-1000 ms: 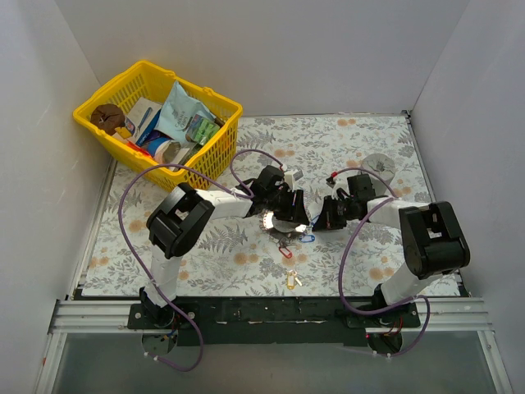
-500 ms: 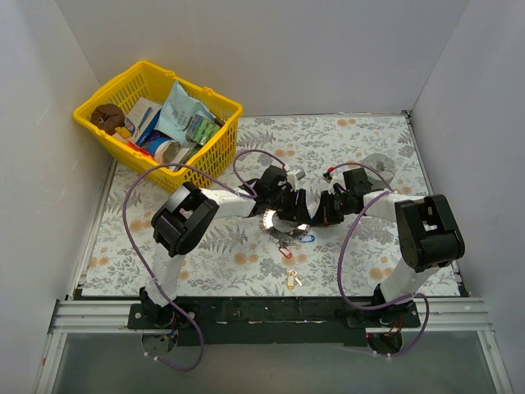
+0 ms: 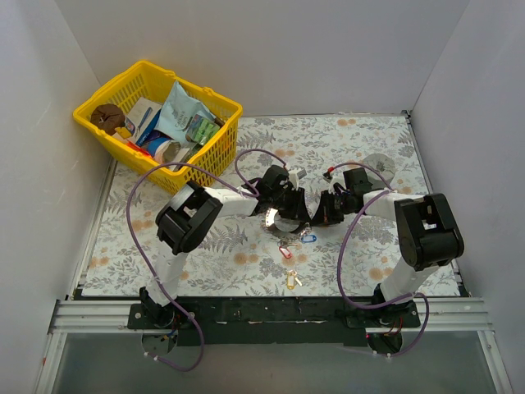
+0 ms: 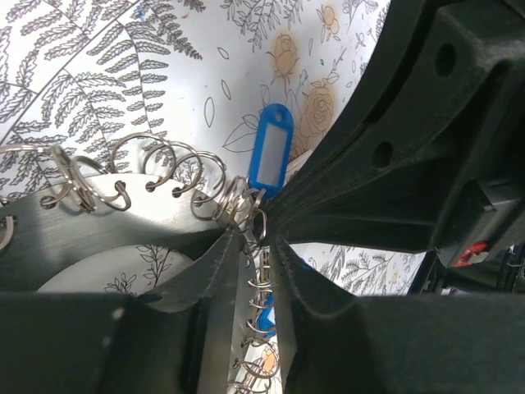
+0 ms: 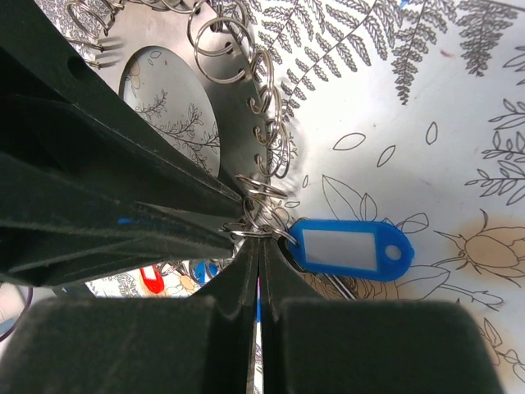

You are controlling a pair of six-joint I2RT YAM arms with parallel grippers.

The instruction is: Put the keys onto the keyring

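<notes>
The left tool (image 4: 254, 240) is closing on the coil-fringed rim of the keyring (image 4: 78, 238), over the floral surface (image 3: 361, 156). The right tool (image 5: 256, 246) is pinched shut on the small split ring at that rim, from which the blue key tag (image 5: 349, 246) hangs. The red key tag (image 3: 285, 252) and the yellow key tag (image 3: 291, 281) lie on the surface nearer the bases, apart.
</notes>
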